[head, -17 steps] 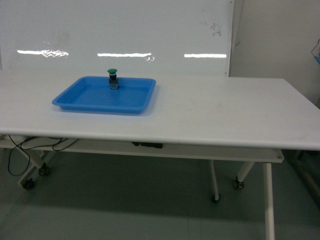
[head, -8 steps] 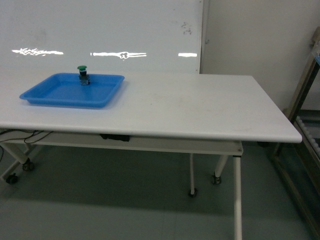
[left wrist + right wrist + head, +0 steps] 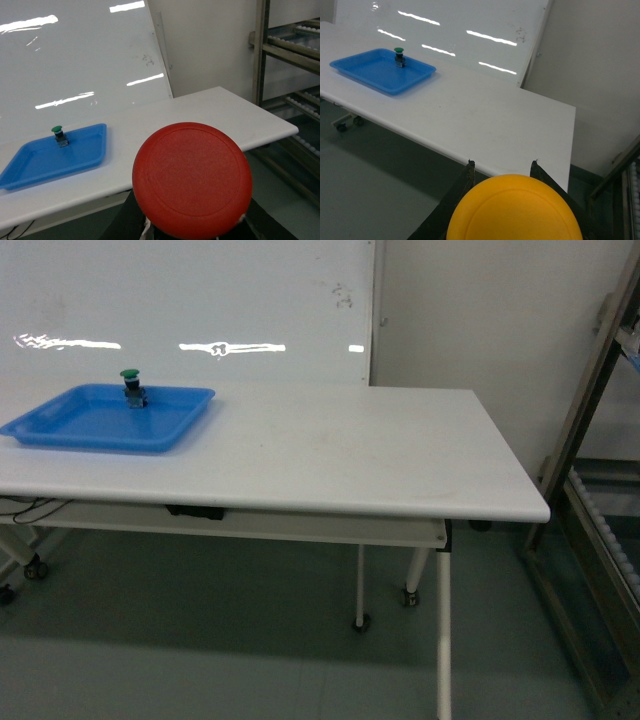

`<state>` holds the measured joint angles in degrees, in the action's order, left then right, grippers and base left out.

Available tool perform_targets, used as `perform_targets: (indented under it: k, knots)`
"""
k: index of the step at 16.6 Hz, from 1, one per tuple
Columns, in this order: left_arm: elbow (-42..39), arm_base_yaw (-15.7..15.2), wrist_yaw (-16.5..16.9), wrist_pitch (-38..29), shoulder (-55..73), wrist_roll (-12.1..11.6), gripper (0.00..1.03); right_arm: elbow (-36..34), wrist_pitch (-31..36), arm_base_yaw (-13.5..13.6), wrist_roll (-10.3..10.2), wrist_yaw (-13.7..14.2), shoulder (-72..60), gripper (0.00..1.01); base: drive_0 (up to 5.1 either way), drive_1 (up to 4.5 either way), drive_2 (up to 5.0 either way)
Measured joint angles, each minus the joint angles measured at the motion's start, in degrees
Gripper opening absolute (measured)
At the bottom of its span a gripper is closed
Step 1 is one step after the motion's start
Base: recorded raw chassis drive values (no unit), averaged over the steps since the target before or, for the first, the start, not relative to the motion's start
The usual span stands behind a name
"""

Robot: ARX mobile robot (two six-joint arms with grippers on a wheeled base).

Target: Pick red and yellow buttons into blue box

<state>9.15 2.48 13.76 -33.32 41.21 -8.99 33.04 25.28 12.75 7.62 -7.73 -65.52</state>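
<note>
The red button (image 3: 192, 180) fills the bottom of the left wrist view, its round cap facing the camera. My left gripper (image 3: 192, 227) is shut on it, and the dark fingers (image 3: 125, 222) show on either side beneath the cap. In the right wrist view the yellow button (image 3: 515, 210) sits the same way, held by my right gripper (image 3: 502, 167), which is shut on it with both fingertips (image 3: 470, 167) poking above the cap. Both buttons' bodies are hidden. Neither gripper appears in the head view. The blue box is out of view.
A white table (image 3: 330, 455) stands ahead against a white board. At its left end lies a shallow blue tray (image 3: 90, 425) with a green-capped button (image 3: 131, 386) upright at its back edge. A metal rack (image 3: 600, 470) stands to the table's right.
The head view has swung to the right: the tray and green button slid towards the left edge of the picture, and the table's right end and the metal rack came into view.
</note>
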Motion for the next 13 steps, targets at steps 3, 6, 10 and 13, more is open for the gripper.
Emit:
perform_targets:
  k: [3,6,10,13]
  knots:
    - [0.0,0.0,0.0,-0.1,-0.1,0.0,0.24,0.0,0.0,0.0,0.0,0.0,0.0,0.29,4.6,-2.31,-2.3]
    - [0.0,0.0,0.0,-0.1,-0.1,0.0,0.24,0.0,0.1,0.0,0.0,0.0,0.0,0.29,4.7,-2.27,-2.3]
    - [0.0,0.0,0.0,-0.1,-0.1,0.0,0.24,0.0,0.2,0.0,0.0,0.1,0.0,0.29,4.6,-2.12,-2.1]
    - [0.0,0.0,0.0,-0.1,-0.1,0.0,0.24,0.0,0.2,0.0,0.0,0.2,0.0,0.29,4.2,-2.07,-2.1]
